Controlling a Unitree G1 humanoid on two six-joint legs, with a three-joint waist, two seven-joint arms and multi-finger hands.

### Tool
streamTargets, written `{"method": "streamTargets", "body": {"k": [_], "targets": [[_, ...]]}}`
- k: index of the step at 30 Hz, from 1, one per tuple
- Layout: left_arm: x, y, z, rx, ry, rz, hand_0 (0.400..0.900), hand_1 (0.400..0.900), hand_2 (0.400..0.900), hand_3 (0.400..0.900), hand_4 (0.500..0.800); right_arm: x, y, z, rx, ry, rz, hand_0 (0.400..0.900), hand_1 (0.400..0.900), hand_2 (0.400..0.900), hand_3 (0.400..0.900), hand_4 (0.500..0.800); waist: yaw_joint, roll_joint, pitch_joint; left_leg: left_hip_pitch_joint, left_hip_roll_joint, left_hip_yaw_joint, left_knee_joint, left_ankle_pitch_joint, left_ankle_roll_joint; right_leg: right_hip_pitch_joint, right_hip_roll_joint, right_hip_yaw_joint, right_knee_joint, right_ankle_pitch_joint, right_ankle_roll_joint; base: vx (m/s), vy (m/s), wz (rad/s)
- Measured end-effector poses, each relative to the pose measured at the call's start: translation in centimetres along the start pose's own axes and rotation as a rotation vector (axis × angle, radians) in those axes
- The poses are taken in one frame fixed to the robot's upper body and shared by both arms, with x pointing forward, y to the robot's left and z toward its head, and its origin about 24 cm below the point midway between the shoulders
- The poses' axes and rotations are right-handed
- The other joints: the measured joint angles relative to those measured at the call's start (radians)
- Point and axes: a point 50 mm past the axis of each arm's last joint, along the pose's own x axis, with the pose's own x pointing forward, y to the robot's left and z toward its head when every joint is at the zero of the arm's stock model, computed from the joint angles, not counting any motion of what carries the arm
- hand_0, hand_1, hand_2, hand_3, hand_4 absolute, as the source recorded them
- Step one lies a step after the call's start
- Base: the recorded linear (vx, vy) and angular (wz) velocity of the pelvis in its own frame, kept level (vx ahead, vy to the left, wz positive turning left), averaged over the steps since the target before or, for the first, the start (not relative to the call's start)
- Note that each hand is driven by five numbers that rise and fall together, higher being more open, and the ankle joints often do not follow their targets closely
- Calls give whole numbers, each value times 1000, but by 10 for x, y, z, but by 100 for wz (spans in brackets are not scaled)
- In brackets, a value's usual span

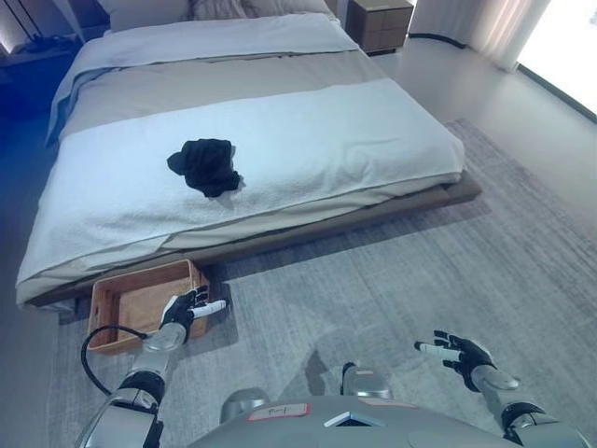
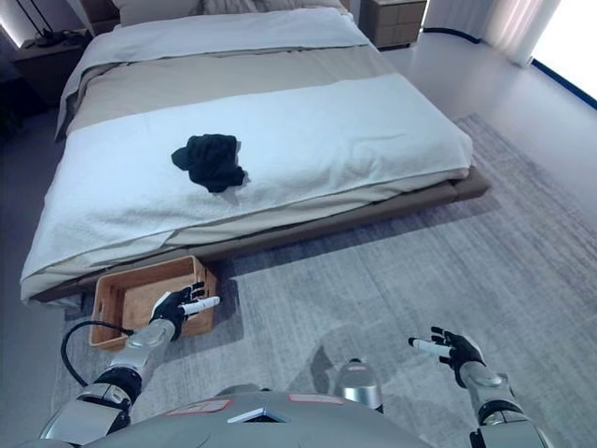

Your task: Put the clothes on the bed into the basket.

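A crumpled black garment point(image 1: 205, 165) lies on the white cover of the bed point(image 1: 354, 140), well beyond both hands and toward the robot's left of centre. It is bunched into a rough lump with no clear long axis. The left hand point(image 1: 185, 309) hovers over the right-hand rim of the wooden basket point(image 1: 117, 303), which sits on the grey rug point(image 1: 392, 271) just beside the bed's edge; its fingers point(image 1: 211, 307) are spread and straight, holding nothing. The right hand point(image 1: 459, 352) hangs low over the rug, fingers likewise apart. The left hand appears nearer the garment. The basket's far wall is in full view beside the bed's edge; its interior looks bare.
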Motion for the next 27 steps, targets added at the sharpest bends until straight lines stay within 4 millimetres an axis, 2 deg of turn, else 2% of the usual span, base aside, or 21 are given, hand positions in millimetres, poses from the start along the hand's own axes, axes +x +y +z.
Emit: {"method": "streamTargets", "body": {"k": [3,5,6,7,9,10,12,14,16,17,18,19,20,21,22,24,27], "targets": [[2,1,9,14,-22,-4,900,900,900,900,800,0,10,-9,15,28,24,900,900,900,900,800,-4,-27,20,-14,-50,-29,47,-27,34,-15,-51,8,88,28,10,14,165,38],[3,0,11,26,-26,-10,900,900,900,900,800,0,18,-17,25,51,47,900,900,900,900,800,-3,-16,28,-10,-41,-47,44,-26,53,-85,-47,34,204,116,13,114,62,39],[3,1,11,27,-25,-9,900,900,900,900,800,-1,20,-19,28,58,54,900,900,900,900,800,-5,-12,30,-7,-41,-56,33,-20,82,-112,-53,44,240,152,14,157,-7,47],[3,2,11,28,-25,-7,900,900,900,900,800,-1,21,-21,28,62,58,900,900,900,900,800,-7,-9,30,-4,-44,-62,25,-15,104,-131,-56,53,248,151,15,177,-46,48],[3,5,14,32,-32,1,900,900,900,900,800,-1,21,-21,38,60,60,900,900,900,900,800,-13,-11,34,-18,-46,-89,21,-7,141,-142,-68,46,160,159,36,268,-86,52],[3,6,14,32,-29,6,900,900,900,900,800,-1,20,-20,51,54,55,900,900,900,900,800,-21,-8,42,-21,-44,-106,15,-2,156,-136,-75,44,74,181,69,336,-68,56],[3,7,12,34,-24,8,900,900,900,900,800,-1,18,-17,69,41,48,900,900,900,900,800,-32,-2,60,-19,-42,-132,13,4,171,-121,-79,49,-63,214,108,288,-16,46],[3,5,12,32,-25,5,900,900,900,900,800,-1,20,-22,86,51,49,900,900,900,900,800,-44,-10,76,-4,-40,-160,8,0,185,-122,-76,47,-155,251,110,247,12,46],[3,5,12,34,-25,4,900,900,900,900,800,-2,27,-27,116,65,57,900,900,900,900,800,-55,-18,84,-3,-23,-200,4,-7,172,-102,-40,33,-182,248,112,211,-4,44],[3,5,13,37,-25,5,900,900,900,900,800,-3,33,-32,141,75,65,900,900,900,900,800,-57,-31,79,-3,-20,-223,1,-17,147,-82,-15,20,-188,228,115,189,-23,35],[3,10,15,51,-30,12,900,900,900,900,800,-3,41,-37,156,87,83,900,900,900,900,800,-61,-90,65,-18,-59,-220,61,-23,132,-47,-26,20,-212,94,116,182,-33,32],[4,13,20,62,-41,17,900,900,900,900,800,-5,43,-41,159,97,88,900,900,900,900,800,-66,-148,66,-73,-102,-188,210,-73,86,-17,-57,51,-250,10,93,181,-50,30],[6,-1,19,32,-32,3,900,900,900,900,800,-1,27,-24,149,57,37,900,900,900,900,800,-86,-90,99,-123,-69,-194,367,-153,48,-2,-32,20,-210,47,112,160,-62,26],[6,-13,12,20,-8,-29,900,900,900,900,800,-1,16,-20,145,40,6,900,900,900,900,800,-85,-50,92,-145,-52,-194,423,-191,34,-8,-8,16,-195,47,112,148,-71,23],[6,-21,8,11,4,-48,900,900,900,900,800,-1,11,-15,135,15,-3,900,900,900,900,800,-84,-20,73,-154,-22,-203,427,-233,4,-14,15,27,-166,50,109,136,-82,11],[6,-16,15,17,-28,-36,900,900,900,900,800,-1,21,-19,143,21,23,900,900,900,900,800,-82,-43,31,-160,-26,-220,396,-238,11,-41,10,32,-145,51,107,153,-91,7],[6,5,19,41,-44,24,900,900,900,900,800,0,35,-21,159,23,54,900,900,900,900,800,-82,-88,5,-150,-16,-249,366,-234,17,-63,22,32,-142,57,99,184,-107,4]]}}
